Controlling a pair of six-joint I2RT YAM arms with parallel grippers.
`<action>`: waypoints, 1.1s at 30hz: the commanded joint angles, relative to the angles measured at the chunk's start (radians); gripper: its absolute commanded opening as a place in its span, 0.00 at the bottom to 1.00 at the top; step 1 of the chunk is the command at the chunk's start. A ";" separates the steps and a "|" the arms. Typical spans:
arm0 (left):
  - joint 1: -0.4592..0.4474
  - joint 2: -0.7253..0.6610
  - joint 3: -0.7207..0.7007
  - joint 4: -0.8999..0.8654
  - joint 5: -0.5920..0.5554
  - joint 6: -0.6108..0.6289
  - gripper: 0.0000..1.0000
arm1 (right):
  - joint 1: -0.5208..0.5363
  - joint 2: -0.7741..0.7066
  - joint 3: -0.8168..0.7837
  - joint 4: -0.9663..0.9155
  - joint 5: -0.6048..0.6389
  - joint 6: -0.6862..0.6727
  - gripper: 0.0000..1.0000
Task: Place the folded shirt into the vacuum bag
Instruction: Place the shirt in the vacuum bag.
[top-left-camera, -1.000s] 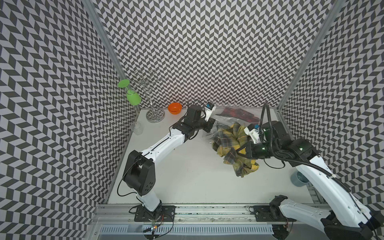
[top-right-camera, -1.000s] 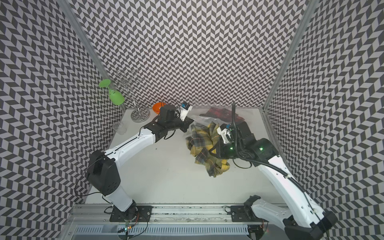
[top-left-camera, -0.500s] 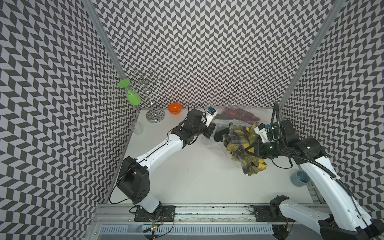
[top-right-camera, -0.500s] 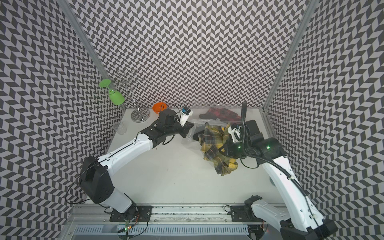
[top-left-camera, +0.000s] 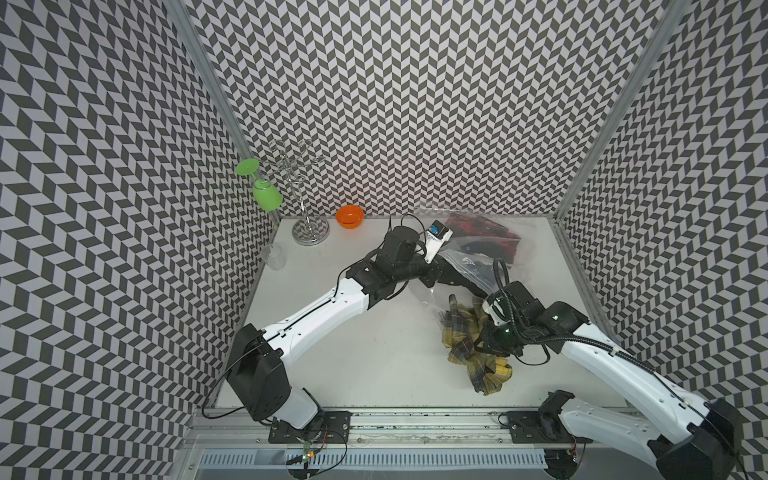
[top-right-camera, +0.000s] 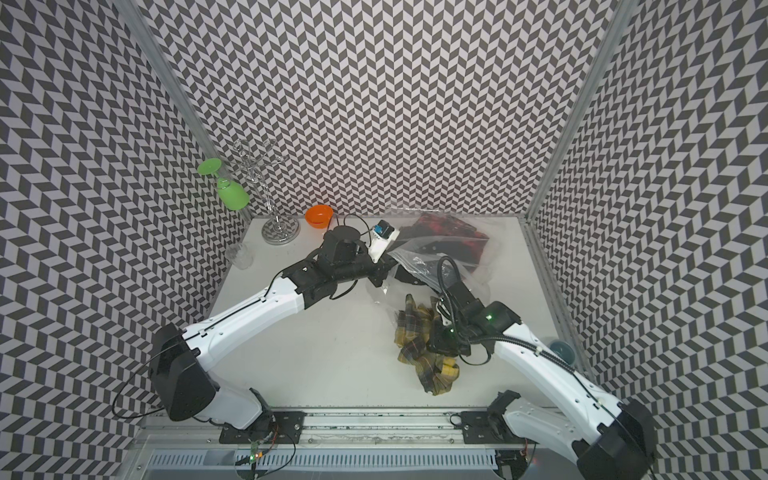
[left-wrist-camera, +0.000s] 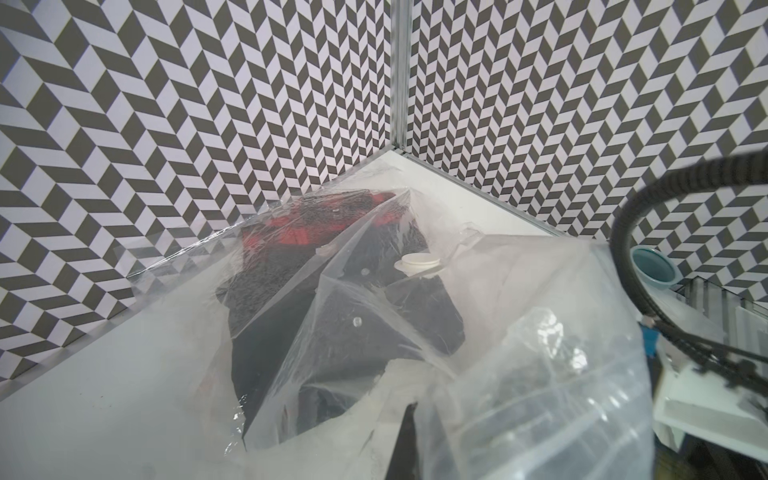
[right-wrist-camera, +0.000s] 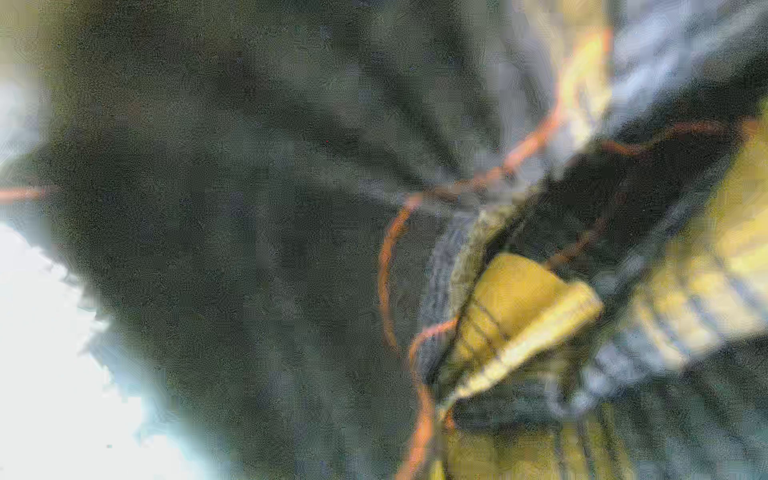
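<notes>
Clamped on bunched yellow plaid shirt (top-left-camera: 459, 338) with right gripper (top-left-camera: 485, 338), just outside vacuum bag (top-left-camera: 478, 259) mouth. Pinching bag film, fully closed, with left gripper (top-left-camera: 465, 284). Likely light, floppy, sheds folds: grab through thick bunch. Film thin, slippery.

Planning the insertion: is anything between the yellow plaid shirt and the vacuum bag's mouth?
Nothing loose. The yellow plaid shirt, held by the right end effector, is beside the vacuum bag; only the left end effector, pinching the bag's edge, sits between. Dark clothing already occupies its far end.
</notes>
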 joint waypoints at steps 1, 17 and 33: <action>-0.048 -0.063 -0.042 0.035 0.034 -0.009 0.00 | -0.099 -0.055 0.021 0.082 0.086 0.000 0.00; -0.156 -0.099 -0.165 0.078 0.038 -0.039 0.00 | -0.080 0.061 -0.006 0.274 0.017 -0.070 0.04; -0.157 -0.102 -0.169 0.083 0.035 -0.050 0.00 | -0.183 0.144 0.055 0.165 0.152 -0.203 0.99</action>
